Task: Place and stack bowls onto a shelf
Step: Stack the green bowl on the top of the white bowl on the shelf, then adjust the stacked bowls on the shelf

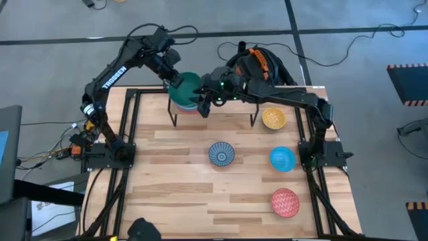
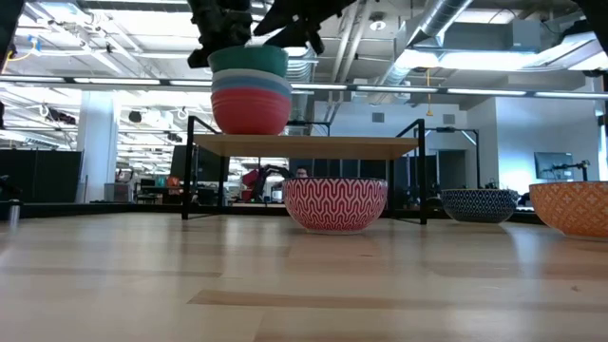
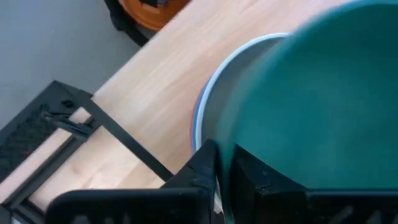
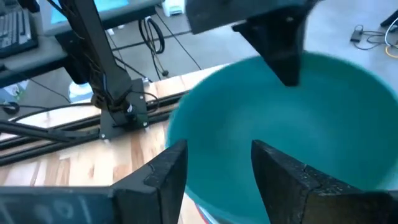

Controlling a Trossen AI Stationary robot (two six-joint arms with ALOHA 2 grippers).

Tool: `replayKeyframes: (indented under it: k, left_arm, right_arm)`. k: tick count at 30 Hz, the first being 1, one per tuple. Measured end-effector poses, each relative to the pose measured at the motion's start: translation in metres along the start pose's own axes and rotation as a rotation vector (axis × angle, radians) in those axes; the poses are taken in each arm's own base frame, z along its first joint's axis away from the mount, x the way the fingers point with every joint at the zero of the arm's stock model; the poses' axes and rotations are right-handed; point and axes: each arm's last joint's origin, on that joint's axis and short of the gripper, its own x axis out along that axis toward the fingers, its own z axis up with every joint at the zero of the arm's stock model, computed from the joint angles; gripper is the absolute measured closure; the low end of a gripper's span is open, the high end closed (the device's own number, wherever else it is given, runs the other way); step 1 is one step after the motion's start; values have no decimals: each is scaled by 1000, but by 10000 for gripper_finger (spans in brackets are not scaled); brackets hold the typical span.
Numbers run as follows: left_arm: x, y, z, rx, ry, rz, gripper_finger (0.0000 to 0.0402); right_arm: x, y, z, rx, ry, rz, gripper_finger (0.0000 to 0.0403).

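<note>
On the left end of the shelf stands a stack of bowls, its red bottom bowl resting on the board. The green bowl is on top, over a light blue one. My left gripper is shut on the green bowl's rim. My right gripper is open. It hovers at the bowl's opposite rim, over the shelf; I cannot tell whether it touches. My left gripper holds the green bowl by its rim on the side toward the table's far left, one finger inside the bowl and one outside. The fingers come from above, pointing down. The bowl is not yet nested in the light blue bowl beneath it.
On the tabletop stand a blue-white patterned bowl, a yellow-orange bowl, a blue bowl and a pink-red patterned bowl. The shelf's middle and right end are bare. Black frame rails line the table.
</note>
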Motion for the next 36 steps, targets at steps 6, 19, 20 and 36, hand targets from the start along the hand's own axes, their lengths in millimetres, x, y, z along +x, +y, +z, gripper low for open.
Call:
replayKeyframes:
  k: [6,19,20,36]
  left_arm:
    - [18,2,4,-8,53,-38,311]
    - [-61,-13,5,94,-88,19,206]
    - [-65,-18,1,127,-88,22,206]
    - [-19,-93,-116,163,-437,-128,252]
  right_arm:
    - [4,-1,-9,1,9,-1,204]
    - [-27,-14,2,-8,-90,12,205]
    - [-29,-15,-4,5,-94,24,205]
    - [-42,18,-78,55,-68,139,239]
